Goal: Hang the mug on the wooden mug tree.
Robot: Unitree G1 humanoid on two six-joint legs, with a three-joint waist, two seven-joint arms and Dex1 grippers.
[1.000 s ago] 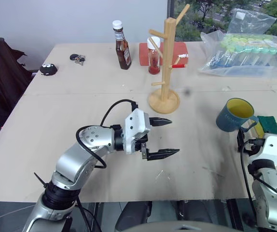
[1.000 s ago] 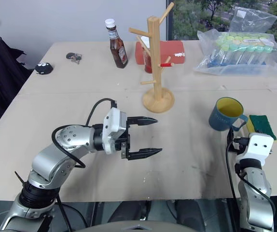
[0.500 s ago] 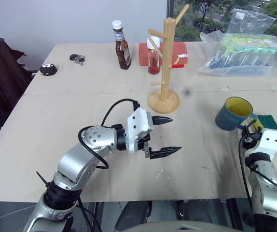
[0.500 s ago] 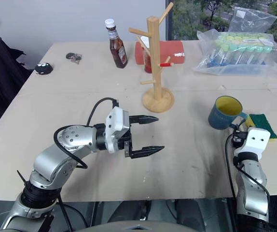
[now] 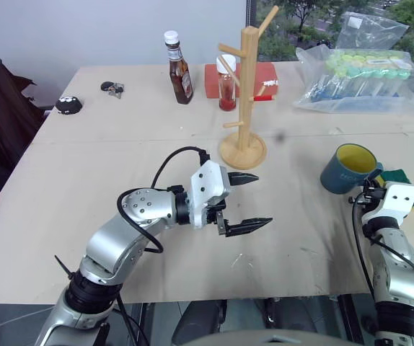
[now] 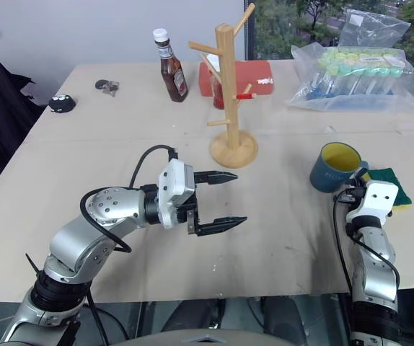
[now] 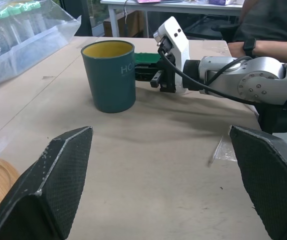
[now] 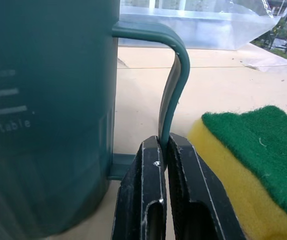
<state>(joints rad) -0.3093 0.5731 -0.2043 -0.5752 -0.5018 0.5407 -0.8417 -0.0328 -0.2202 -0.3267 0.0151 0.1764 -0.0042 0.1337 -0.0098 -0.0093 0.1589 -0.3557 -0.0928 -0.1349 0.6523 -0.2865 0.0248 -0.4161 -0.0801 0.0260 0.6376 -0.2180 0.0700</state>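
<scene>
Mug [image 5: 350, 169] handle between right jaws

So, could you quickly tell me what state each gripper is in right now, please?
Left gripper: open, holding nothing, above the table.
Right gripper: shut on the mug's handle; mug stands on the table.

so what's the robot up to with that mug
The right gripper has just pinched the handle of the mug, which stands upright on the table beside a sponge. The left gripper hangs open over the middle of the table, holding nothing. The mug tree waits farther back, its pegs bare.
</scene>
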